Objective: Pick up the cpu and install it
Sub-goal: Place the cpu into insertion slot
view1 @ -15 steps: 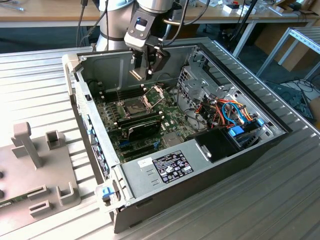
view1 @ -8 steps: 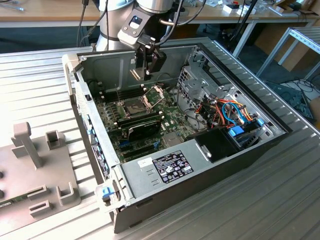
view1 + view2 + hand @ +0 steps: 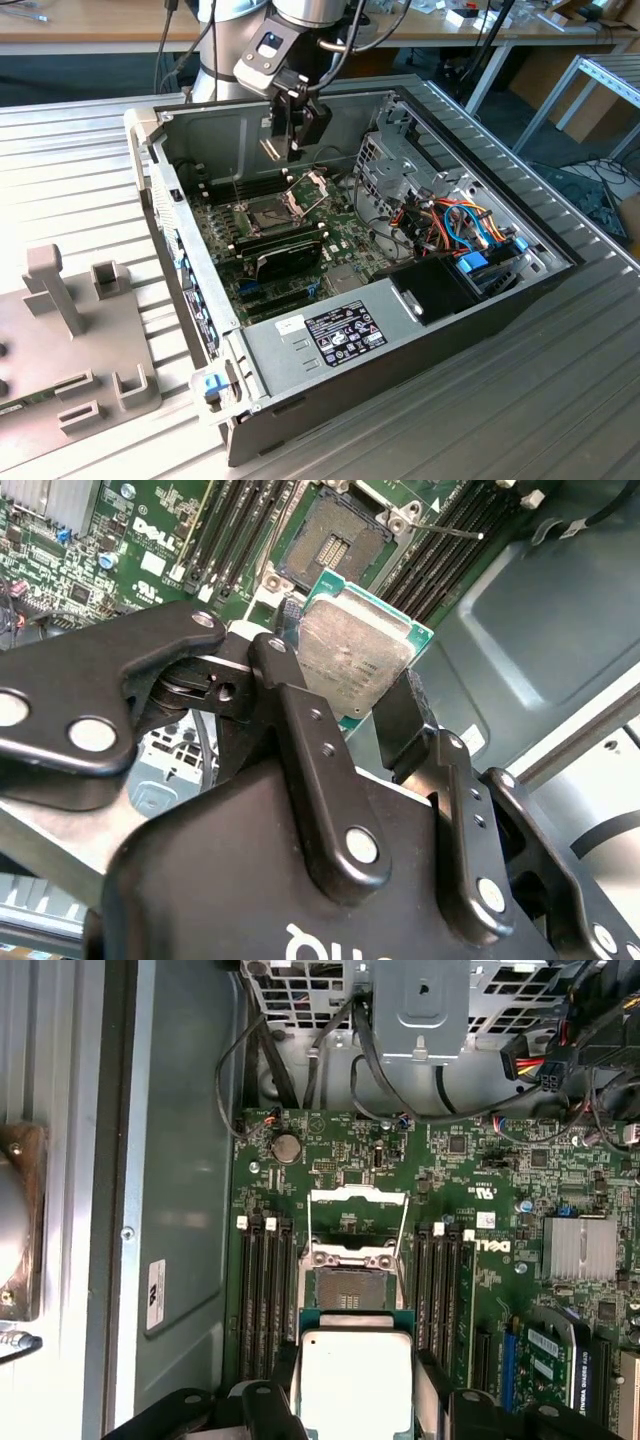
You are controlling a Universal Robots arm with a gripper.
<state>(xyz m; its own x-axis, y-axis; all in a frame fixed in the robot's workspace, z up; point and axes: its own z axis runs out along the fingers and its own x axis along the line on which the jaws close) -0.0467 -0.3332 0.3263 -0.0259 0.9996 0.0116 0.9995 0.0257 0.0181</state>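
Observation:
The cpu [image 3: 360, 650], a small square chip with a pale silver top and green edge, is held by two opposite sides between the black fingers [image 3: 290, 705] of my gripper [image 3: 345, 695], which is shut on it. In the first wrist view the cpu [image 3: 355, 1375] hangs just short of the dark socket [image 3: 350, 1290], whose hinged metal frame [image 3: 356, 1200] stands flipped open. In the exterior view my gripper [image 3: 290, 145] hovers inside the open computer case, above the socket [image 3: 268, 213] on the green motherboard [image 3: 345, 235].
Memory slots [image 3: 265, 1300] flank the socket on both sides. A metal drive cage [image 3: 400, 160] and bundled cables [image 3: 455, 225] fill the case on the exterior view's right. A labelled power supply [image 3: 340, 335] sits at the near wall. A grey fixture [image 3: 70, 330] stands outside the case.

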